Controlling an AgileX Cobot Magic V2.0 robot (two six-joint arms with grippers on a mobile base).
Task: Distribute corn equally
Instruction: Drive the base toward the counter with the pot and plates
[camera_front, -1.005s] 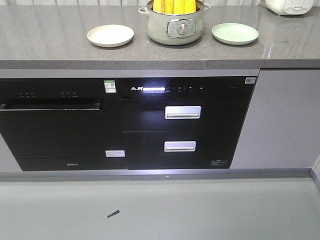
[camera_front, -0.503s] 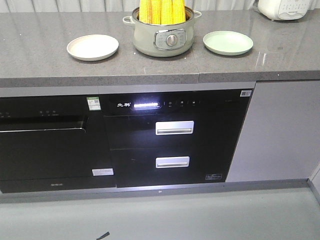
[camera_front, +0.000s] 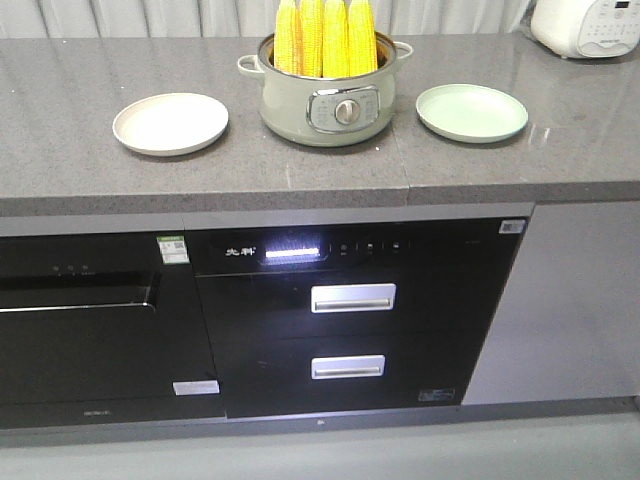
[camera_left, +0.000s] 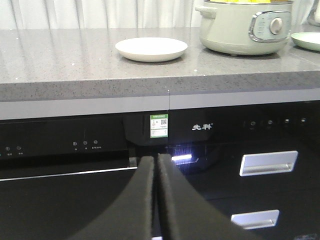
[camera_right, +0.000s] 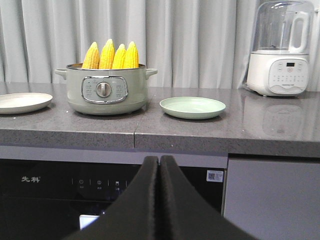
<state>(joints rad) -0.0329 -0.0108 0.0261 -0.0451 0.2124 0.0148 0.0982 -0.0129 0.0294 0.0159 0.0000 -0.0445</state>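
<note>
**While the corn (camera_front: 325, 38) stands tips-up in the pot (camera_front: 325, 105), both grippers are closed and empty**

Each cob's long axis is upright, pointed end up and butt down inside the pot. The cobs stand side by side in a row. There are four cobs, one pot and two plates: a white plate (camera_front: 170, 123) and a green plate (camera_front: 471, 111), flanking the pot on the counter (camera_front: 60, 100).

The left gripper (camera_left: 155, 160) is held level below the counter's edge, aimed at the black appliance front (camera_left: 60, 200). Its fingers are pressed together with nothing between them. The white plate lies ahead of and above its jaws, the pot up and to their right.

The right gripper (camera_right: 159, 159) is likewise level and low, jaws pressed together, holding nothing. The corn sits above and left of its jaws, the green plate above and slightly right.
</note>
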